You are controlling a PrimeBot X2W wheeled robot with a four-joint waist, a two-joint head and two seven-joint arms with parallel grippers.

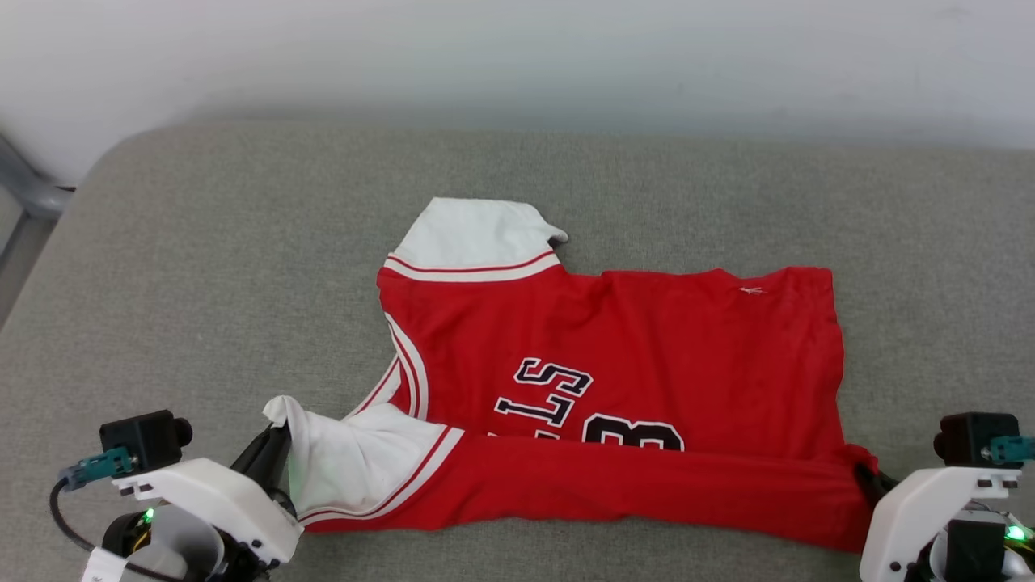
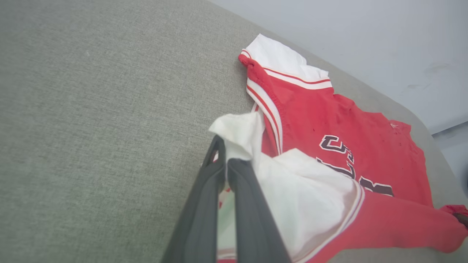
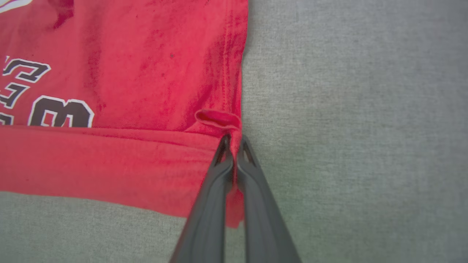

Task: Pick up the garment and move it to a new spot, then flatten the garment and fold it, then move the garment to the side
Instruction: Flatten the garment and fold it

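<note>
Garment [image 1: 647,347]: red jersey shirt with white sleeves and striped trim.

Location: middle of a grey padded surface [image 1: 202,283], collar end to the robot's left and hem end to its right. A pale wall [image 1: 517,56] is behind.

Condition: the far half lies flat. The near long edge is turned up and over in a red band that covers the lower part of the lettering [image 1: 558,396]. The far sleeve [image 1: 473,234] is spread flat; the near sleeve [image 1: 356,461] is bunched and raised.

Left gripper [image 2: 225,153]: fingers pinched tight on the tip of the near sleeve, with white cloth spilling out above them.

Right gripper [image 3: 234,146]: fingers pinched tight on the hem corner [image 3: 219,118], with a small red loop standing just past the tips.

Step in hand, as judged: a lengthwise fold, the near side carried over towards the far side.

Handling notes:
- Move both held ends together and at one height, so the crease runs straight.
- Hold light tension between the two ends, so the middle does not sag.
- Bring the near sleeve inside the body outline rather than letting it trail.
- Let go only once the cloth rests on the layer below.

Whether the band already rests on the shirt or hangs just above it cannot be told from these views.
</note>
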